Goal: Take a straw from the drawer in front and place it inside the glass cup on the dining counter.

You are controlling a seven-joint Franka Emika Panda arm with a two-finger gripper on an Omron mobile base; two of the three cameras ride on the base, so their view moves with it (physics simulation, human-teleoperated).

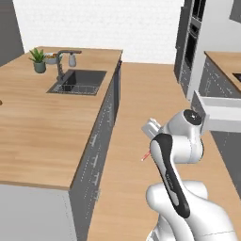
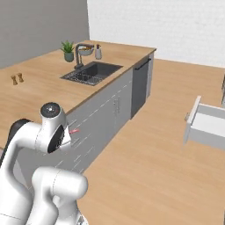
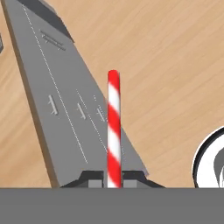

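Hand view: gripper (image 3: 113,181) fingers pinch the red-and-white straw (image 3: 113,127), which sticks straight out over the wood floor; beyond it the dining counter (image 1: 42,127) stretches away, and the drawer (image 2: 206,127) is out of view

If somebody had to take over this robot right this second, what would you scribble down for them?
Gripper: shut on the straw, a red-and-white striped one that sticks straight out between the fingertips.
Drawer: stands pulled open behind the arm, on the far side of the aisle.
Dining counter: the arm is beside its grey cabinet fronts, the straw held high, above the countertop's height.
Glass cup: I cannot make it out on the counter.
Done: straw taken out.
Left: find the cup, lift the straw over it, drop it in.
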